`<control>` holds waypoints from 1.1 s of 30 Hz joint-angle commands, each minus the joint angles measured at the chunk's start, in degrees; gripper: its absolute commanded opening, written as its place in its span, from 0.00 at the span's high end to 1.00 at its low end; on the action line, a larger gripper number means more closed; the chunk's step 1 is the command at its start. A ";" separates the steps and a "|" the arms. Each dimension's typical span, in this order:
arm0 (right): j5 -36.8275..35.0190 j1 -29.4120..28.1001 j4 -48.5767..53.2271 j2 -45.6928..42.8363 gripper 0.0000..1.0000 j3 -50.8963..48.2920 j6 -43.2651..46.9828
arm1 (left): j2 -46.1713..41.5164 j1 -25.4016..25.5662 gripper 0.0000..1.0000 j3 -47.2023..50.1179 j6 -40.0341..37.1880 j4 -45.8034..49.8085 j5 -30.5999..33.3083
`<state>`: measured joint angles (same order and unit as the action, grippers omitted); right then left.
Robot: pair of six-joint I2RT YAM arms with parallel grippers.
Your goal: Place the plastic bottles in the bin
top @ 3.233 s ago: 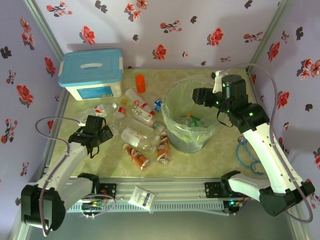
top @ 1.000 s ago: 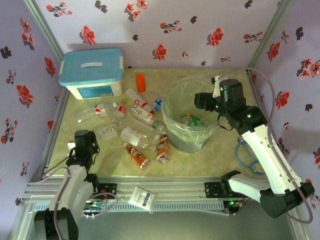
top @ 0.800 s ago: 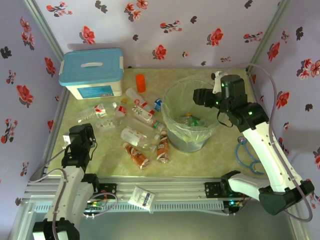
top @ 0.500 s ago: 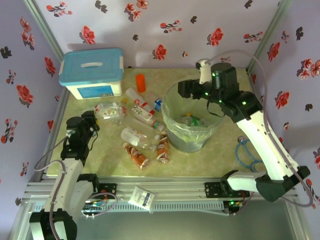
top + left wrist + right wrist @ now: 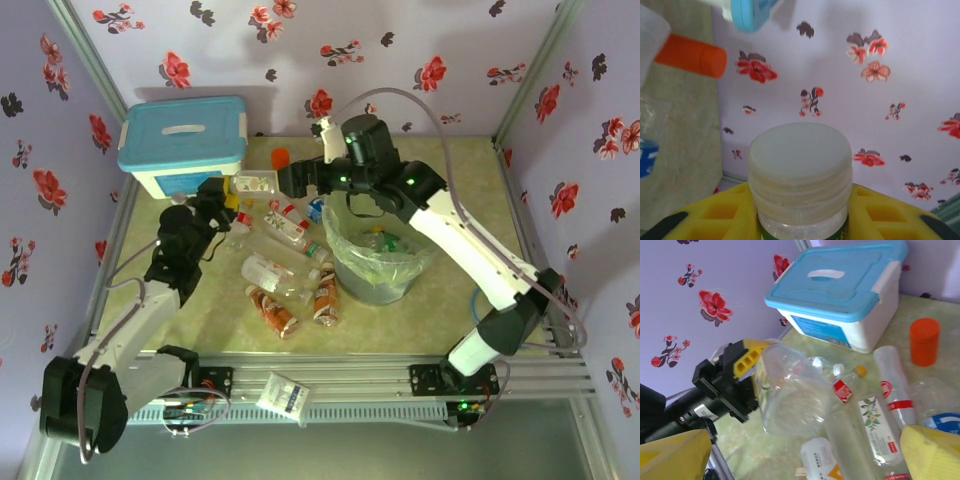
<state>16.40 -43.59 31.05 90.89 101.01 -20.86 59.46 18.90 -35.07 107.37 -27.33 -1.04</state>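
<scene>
Progress: early.
- A few plastic bottles [image 5: 380, 240] lie inside bin [image 5: 375, 288]; most remain scattered on table [image 5: 220, 310] left of bin.
- Left gripper [image 5: 222, 197] clenched on white-capped bottle [image 5: 800, 165], lifted well left of bin, not yet over it.
- Right gripper [image 5: 290, 180] spread wide, empty, hovering just left of bin rim above scatter.

Hard to make out:
- Count inside bin, blurred by liner.
- Clear bottles overlap, so count on table is uncertain.
- Right arm covers bin's far rim.

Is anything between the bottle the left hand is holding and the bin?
Yes. The open right hand hangs close to the bottle held by the left hand, directly between it and the bin.
</scene>
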 commanded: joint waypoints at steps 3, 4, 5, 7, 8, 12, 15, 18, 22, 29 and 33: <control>2.27 -0.48 -4.84 2.91 0.01 2.00 -5.18 | 1.29 2.27 0.91 -3.27 0.84 -6.94 4.08; 2.39 -0.53 -4.94 3.34 0.02 1.97 -5.63 | 1.12 2.49 0.91 -3.41 0.67 -6.58 4.48; 2.49 -0.61 -5.39 3.64 0.02 1.75 -5.97 | 0.96 2.78 0.91 -3.43 0.60 -6.39 5.09; 2.74 -0.61 -6.52 4.45 0.03 1.21 -6.74 | 0.83 3.24 0.91 -3.53 0.61 -6.58 5.90; 3.10 -0.61 -7.00 5.01 0.04 1.20 -7.08 | 0.90 3.47 0.91 -3.60 0.47 -6.59 6.12; 5.56 -0.62 -9.64 7.29 0.12 1.45 -9.10 | 1.78 4.65 0.91 -3.78 0.59 -7.45 6.50; 6.22 -0.70 -10.77 7.65 0.22 1.53 -9.95 | 2.22 5.38 0.90 -3.45 0.51 -7.13 6.93; 5.81 -0.70 -10.99 7.33 0.36 1.21 -9.82 | 2.41 5.55 0.90 -2.67 0.91 -7.54 7.35; 5.51 -0.68 -11.66 7.19 0.47 1.07 -10.11 | 2.75 5.81 0.87 -2.40 0.81 -7.38 7.74; 4.64 -0.70 -11.39 8.04 0.57 2.83 -9.89 | 3.12 5.98 0.65 -1.13 1.23 -9.46 7.73; 3.36 -0.62 -8.79 7.78 0.58 5.48 -7.69 | 1.20 5.81 0.22 -0.18 -2.73 -7.42 8.50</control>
<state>21.12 -43.90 22.59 98.78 102.56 -30.37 62.19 24.38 -36.34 107.85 -34.28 6.09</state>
